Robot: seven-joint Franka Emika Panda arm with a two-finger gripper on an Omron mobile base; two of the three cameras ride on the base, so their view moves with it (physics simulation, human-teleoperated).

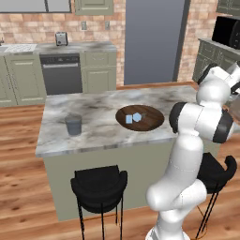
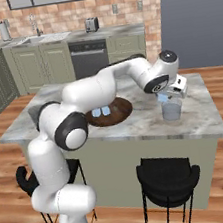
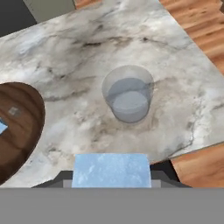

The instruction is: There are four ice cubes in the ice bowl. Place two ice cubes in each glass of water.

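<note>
Claw [image 2: 163, 97] pinches one ice cube [image 3: 111, 169] between its fingers, hovering just above the right glass [image 2: 172, 110] near the tabletop's [image 1: 98, 133] right end; in the hand view the cube sits at the bottom edge, glass [image 3: 128, 93] ahead, upright, with water in it; left to right across the tabletop: second glass [image 1: 73, 124] standing alone, well apart; dark wooden ice bowl [image 1: 150, 121] mid-tabletop, two cubes [image 1: 133, 117] lying in it close together; two black stools [image 1: 99, 185] at the near side.
</note>
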